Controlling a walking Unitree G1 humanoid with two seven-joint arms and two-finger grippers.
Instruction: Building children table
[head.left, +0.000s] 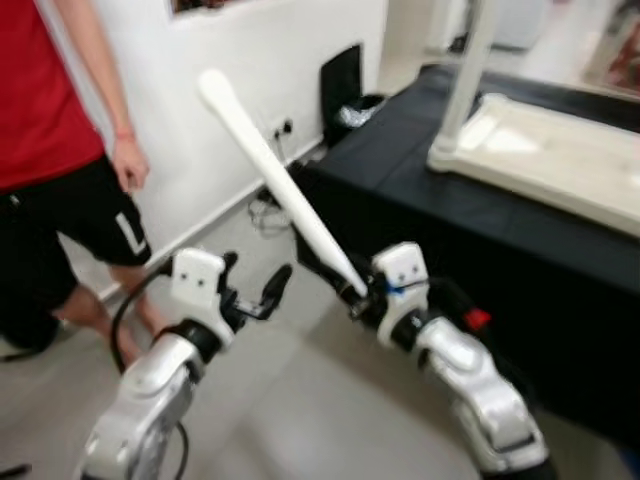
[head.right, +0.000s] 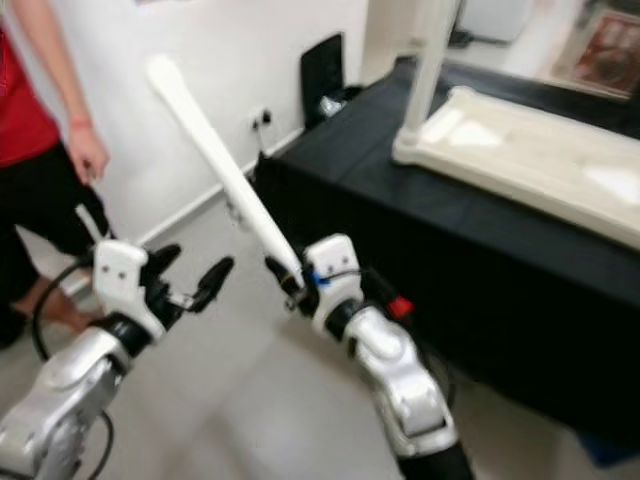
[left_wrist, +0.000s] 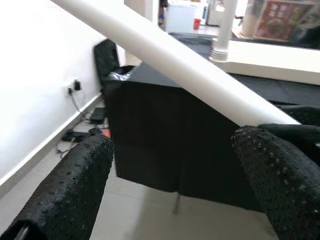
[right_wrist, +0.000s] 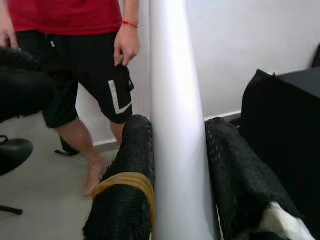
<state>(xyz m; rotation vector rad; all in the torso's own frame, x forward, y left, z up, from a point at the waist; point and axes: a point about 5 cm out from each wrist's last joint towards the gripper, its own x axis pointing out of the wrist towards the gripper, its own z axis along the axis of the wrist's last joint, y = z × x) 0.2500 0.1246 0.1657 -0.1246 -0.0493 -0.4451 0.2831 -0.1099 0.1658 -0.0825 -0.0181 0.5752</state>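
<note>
My right hand (head.left: 358, 290) pinches the lower end of a long white table leg (head.left: 272, 170), one black finger (right_wrist: 131, 175) pressed on each side of it. The leg slants up and away to my left, its rounded tip high in front of the white wall (head.left: 280, 60). My left hand (head.left: 262, 293) hangs just beside the leg's lower end, fingers spread with nothing between them; the left wrist view has the leg crossing above the gap, not touching either pad.

To my right runs a tabletop under a black cloth (head.left: 420, 190), its near edge close to my right forearm. On it lies the pale, upturned children's table (head.left: 560, 160) with one leg (head.left: 470, 70) already standing upright at its near corner.

A person in a red shirt and black shorts (head.left: 70, 210) stands by the wall on my left, one hand (head.left: 130, 165) hanging. Between that person and the draped edge is open grey floor (head.left: 300, 400)
</note>
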